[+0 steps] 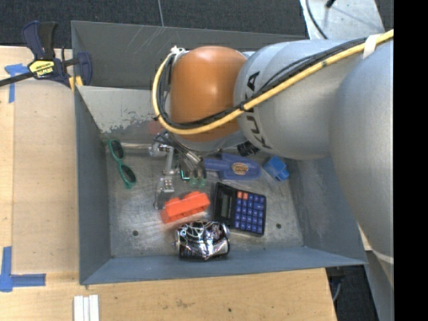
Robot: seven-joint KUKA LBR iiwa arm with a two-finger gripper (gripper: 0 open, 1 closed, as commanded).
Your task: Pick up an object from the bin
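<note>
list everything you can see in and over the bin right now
green plastic glasses frame: one, green, floor's left side
orange rectangular block: one, orange, mid-floor, beside the gripper
black calculator with blue keys: one, right of the block
black-and-silver drink can: one, by the near wall
long blue thing with orange label: one, behind the calculator
grey metal bin: one
gripper: one, metal, left of centre
arm: one, grey, orange cover, yellow cable

Overhead, slightly oblique, above bin [92, 199]
</note>
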